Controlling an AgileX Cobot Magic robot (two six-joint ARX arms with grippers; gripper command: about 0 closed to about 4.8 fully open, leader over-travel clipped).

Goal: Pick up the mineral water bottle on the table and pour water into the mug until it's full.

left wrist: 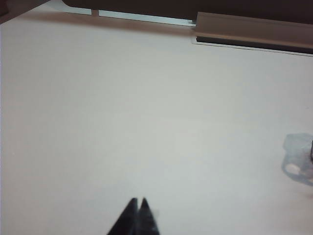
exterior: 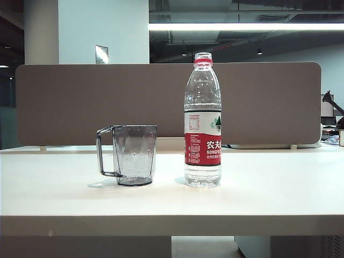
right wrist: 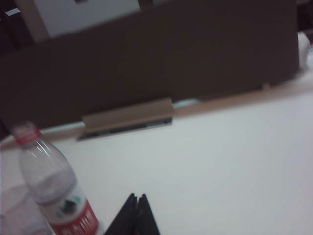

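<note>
The mineral water bottle (exterior: 202, 121) stands upright on the table (exterior: 269, 188), clear with a red-and-white label and a red neck ring; water fills its lower part. Left of it stands the smoky grey mug (exterior: 133, 154), handle to the left. Neither arm shows in the exterior view. In the right wrist view my right gripper (right wrist: 136, 197) is shut and empty, and the bottle (right wrist: 54, 191) stands beside it, apart. In the left wrist view my left gripper (left wrist: 138, 200) is shut over bare table, with the mug (left wrist: 299, 159) a blur at the frame's edge.
A brown partition panel (exterior: 80, 102) runs along the table's far edge, with a pale cable tray (right wrist: 127, 117) at its foot. The table's thick front edge (exterior: 172, 224) faces the exterior camera.
</note>
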